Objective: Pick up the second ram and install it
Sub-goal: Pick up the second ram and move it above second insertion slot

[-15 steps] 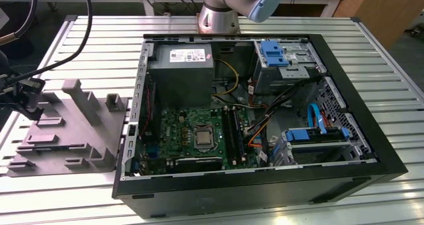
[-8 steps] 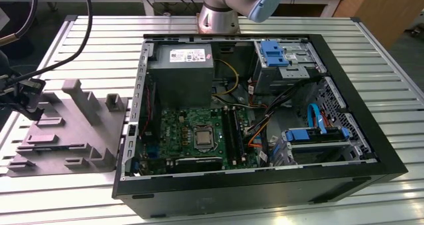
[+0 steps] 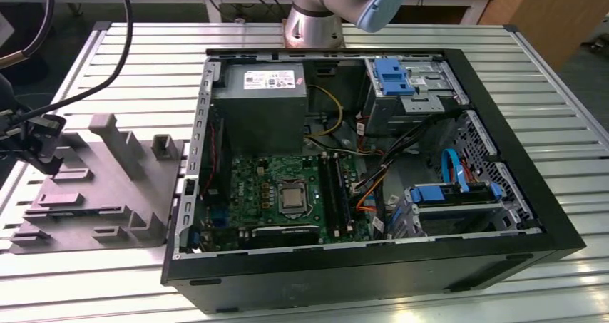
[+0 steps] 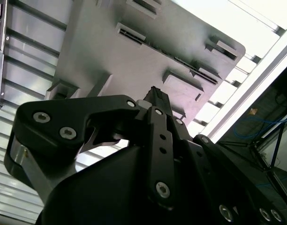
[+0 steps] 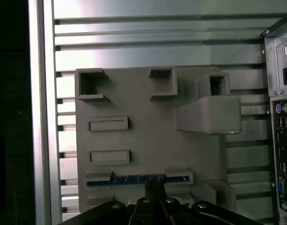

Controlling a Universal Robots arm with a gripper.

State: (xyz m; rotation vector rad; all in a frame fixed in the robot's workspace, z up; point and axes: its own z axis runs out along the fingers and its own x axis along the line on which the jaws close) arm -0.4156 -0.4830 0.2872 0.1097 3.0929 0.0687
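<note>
First wrist view: ram (image 5: 134,178) in grey holder (image 5: 148,136).

arm (image 3: 324,9) stretched to the exterior view's left, hand (image 5: 155,183) pointing downward, fingers (image 4: 157,101) pressed together

Dark blue ram (image 5: 129,179), plain grey tray (image 5: 148,140), silver ribbed table (image 5: 157,51).

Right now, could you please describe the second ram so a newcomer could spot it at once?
Find the grey tray beside the open computer case. In the first wrist view, the second ram lies in the tray slot at the gripper. It alone is blue among grey blocks.
</note>
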